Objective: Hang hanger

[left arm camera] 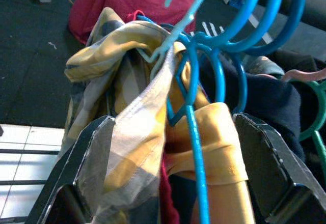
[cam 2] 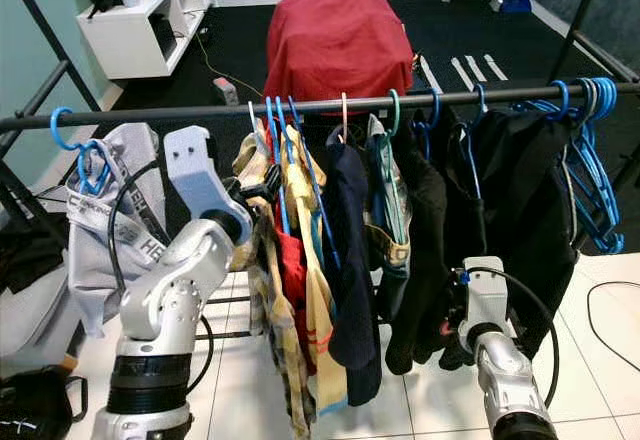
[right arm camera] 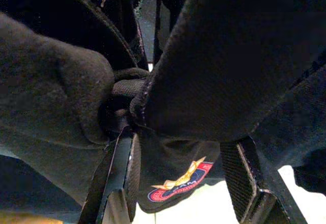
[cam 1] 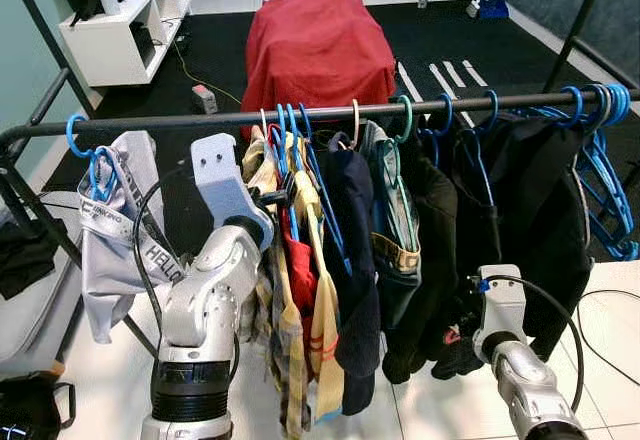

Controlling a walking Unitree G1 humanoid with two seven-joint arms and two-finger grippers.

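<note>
On the rail, hook looks seated

Hanger with its yellow shirt hangs among the blue hooks on the rail. My left gripper straddles them, jaws spread; my right gripper is spread among black coats. Pulling back crooked could snag cloth and drag the hook off
</note>
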